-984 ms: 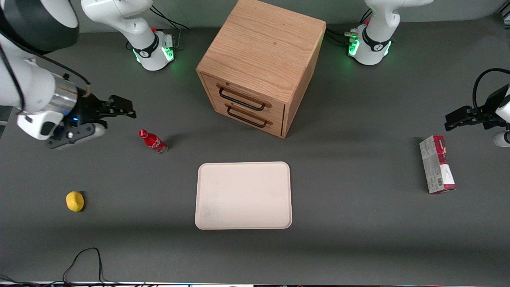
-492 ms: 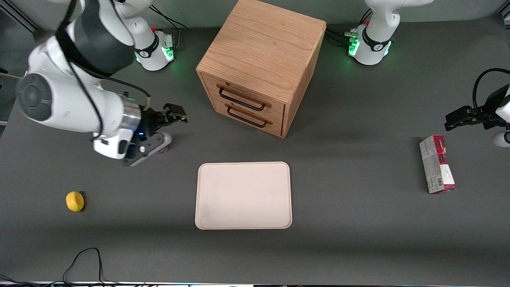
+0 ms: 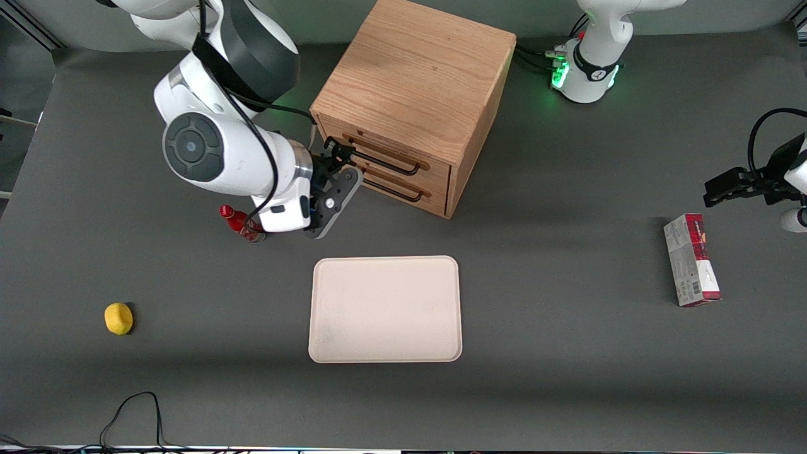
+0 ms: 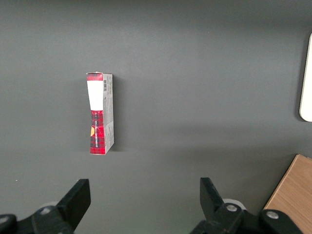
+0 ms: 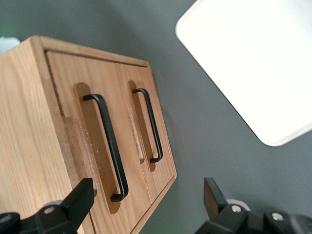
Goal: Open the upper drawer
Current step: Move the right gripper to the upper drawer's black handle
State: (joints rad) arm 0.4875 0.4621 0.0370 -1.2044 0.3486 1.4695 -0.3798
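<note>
Drawers numbered two in your one cabinet (image 3: 416, 94), both shut; the upper drawer (image 3: 394, 151) sat above the lower drawer (image 3: 403, 183), each with one black handle. Your gripper (image 3: 337, 167) hung just in front of the upper drawer's handle (image 5: 107, 146), fingers spread wide, holding nothing. You also had one tray (image 3: 385, 309), one bottle (image 3: 236, 222), one yellow ball (image 3: 118, 318), one box (image 3: 691, 259).

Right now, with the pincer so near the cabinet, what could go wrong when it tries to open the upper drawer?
1. The pincer, open, sits in front of two close handles; it may catch the lower handle instead of the upper handle.
2. The upper drawer is still shut; a skewed pull could drag the cabinet.
3. The bottle stands by the arm and may topple.
</note>
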